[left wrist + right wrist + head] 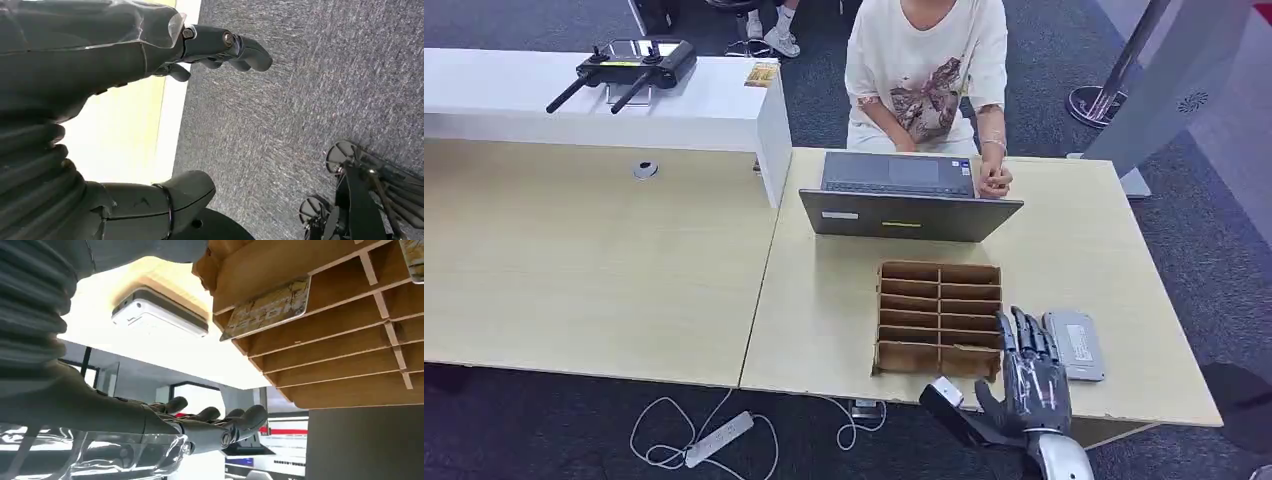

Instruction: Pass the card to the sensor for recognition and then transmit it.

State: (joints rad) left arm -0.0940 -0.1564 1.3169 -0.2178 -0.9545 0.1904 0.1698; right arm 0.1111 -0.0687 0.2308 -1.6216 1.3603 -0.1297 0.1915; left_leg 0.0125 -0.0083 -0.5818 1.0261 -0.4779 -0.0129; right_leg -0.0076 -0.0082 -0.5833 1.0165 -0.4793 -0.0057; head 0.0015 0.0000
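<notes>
A wooden card rack (939,318) with several slots stands on the near table. A patterned card (267,310) lies in one of its slots, and another card (412,257) shows at the edge of the right wrist view. The grey sensor box (1074,345) lies flat just right of the rack, and it is white and grey in the right wrist view (160,315). My right hand (1029,375) hovers over the table's front edge between rack and sensor, fingers spread, holding nothing. My left hand (150,45) hangs beside a table edge above the carpet, fingers stretched out and empty.
A person sits behind an open laptop (911,195) at the table's far side, one hand by its corner. A remote controller (629,65) lies on the white counter (724,110) at the back left. A power strip (719,437) and cables lie on the floor.
</notes>
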